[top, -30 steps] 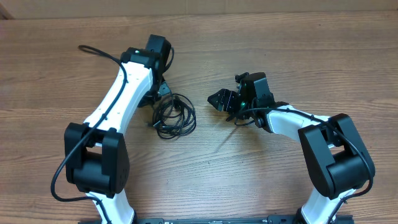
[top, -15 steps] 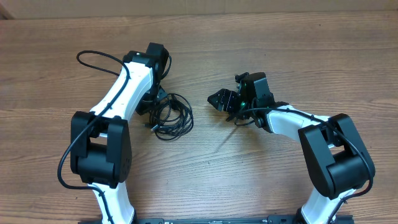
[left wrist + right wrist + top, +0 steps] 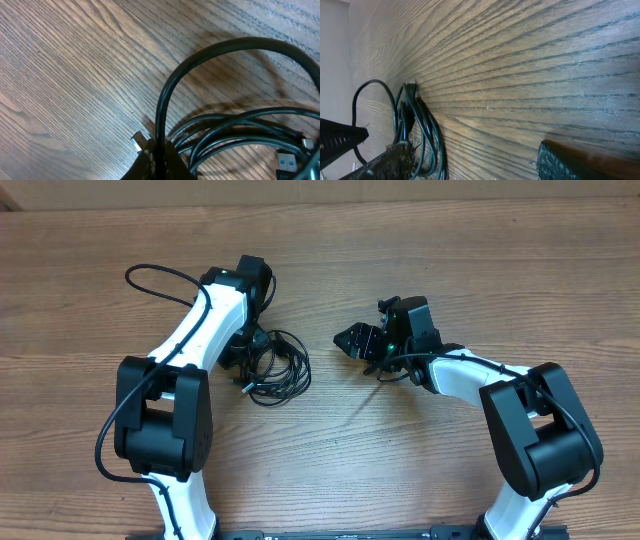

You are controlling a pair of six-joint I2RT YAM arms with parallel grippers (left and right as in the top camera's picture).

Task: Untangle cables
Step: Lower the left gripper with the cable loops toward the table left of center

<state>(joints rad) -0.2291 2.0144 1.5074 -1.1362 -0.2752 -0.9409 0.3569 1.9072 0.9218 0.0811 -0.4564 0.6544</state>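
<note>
Left of the bench's [image 3: 420, 470] middle, about halfway between its far and near edges, you have the cables [image 3: 278, 370] lying in one loose bunch of overlapping black loops on the wood. In your left wrist view, several strands [image 3: 235, 127] run side by side. One strand arches up clear of the rest and comes down into the tips of the left gripper [image 3: 156, 162]. A small metal connector [image 3: 136, 140] pokes out just beside those tips, and a USB plug [image 3: 287, 162] with a blue insert shows at the lower right of that view.

Your left gripper [image 3: 252, 346] sits at the bunch's left, far side, partly hidden from overhead by its own wrist. Its jaws are together, clamped on that arching strand of the cables. The left arm [image 3: 200, 330] reaches out from the near edge on the left, and its own thicker wire [image 3: 150, 272] loops out toward the left edge.

Your right gripper [image 3: 353, 340] hangs well apart from the bunch, on its right and near the bench's middle, pointing left toward it. Its jaws stand apart with nothing between them. In the right wrist view, mostly bare wood grain lies between its two fingertips [image 3: 387, 159], and the cables [image 3: 422, 130] show beyond them at the left. The right arm [image 3: 470, 375] comes in from the near right.
</note>
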